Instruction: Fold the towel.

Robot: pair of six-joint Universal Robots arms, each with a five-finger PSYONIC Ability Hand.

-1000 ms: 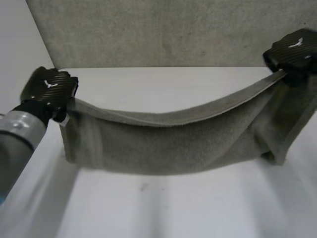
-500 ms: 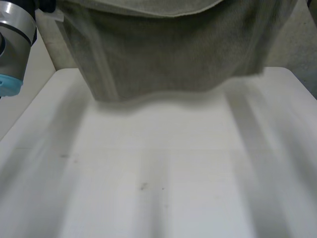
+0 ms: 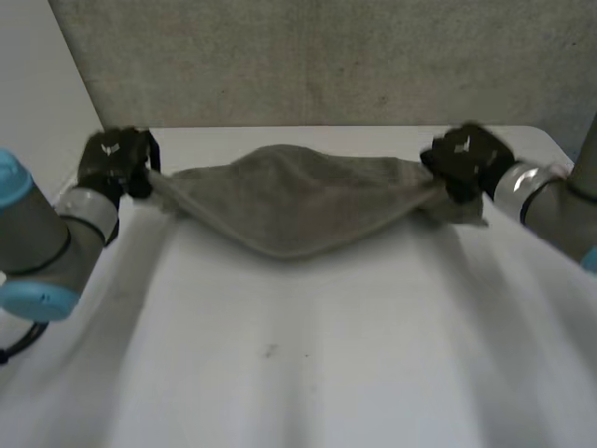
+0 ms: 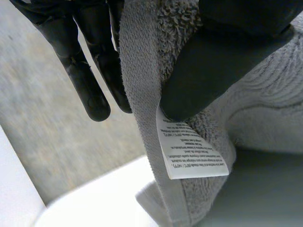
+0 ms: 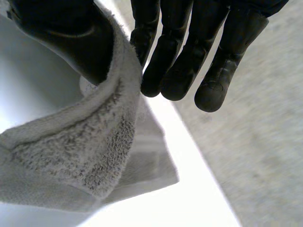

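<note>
While drawn out between two grips, is held in the air as a grey terry towel (image 3: 289, 201) over the far part of the white table (image 3: 308, 373), just in front of the grey backdrop (image 3: 326, 56). Long axis straight from left to right. Bulging and rumpled in the middle, gathered to a narrow point at each end, apparently clear of the tabletop along its belly.

Held at the left end by the left hand (image 3: 117, 161): thumb pressed onto the hemmed edge, clamping it against straight fingers (image 4: 90, 90) behind, with the white care label (image 4: 191, 153) hanging just past the thumb tip. Held at the right end by the right hand (image 3: 464, 161) in the same manner: thumb squeezing a thick roll of terry against the fingers (image 5: 180, 71), a loose flap hanging below the pinch.

So, touching both hands at once, and no nearer to one arm than the other; both about level with each other, at the same far depth over the table, well apart along the cloth's length. Open tabletop on the near side, between the arms.

Judging from this layout, probably in the spreading or laying-down step, with the fold itself not yet made. Likely calls next for either drawing both ends toward the near side to flatten the bunched middle, or carrying one end along the left-right axis onto the other; hard to say which. Worth matching the two hands' travel, lest the cloth twist or slip from a pinch.
</note>
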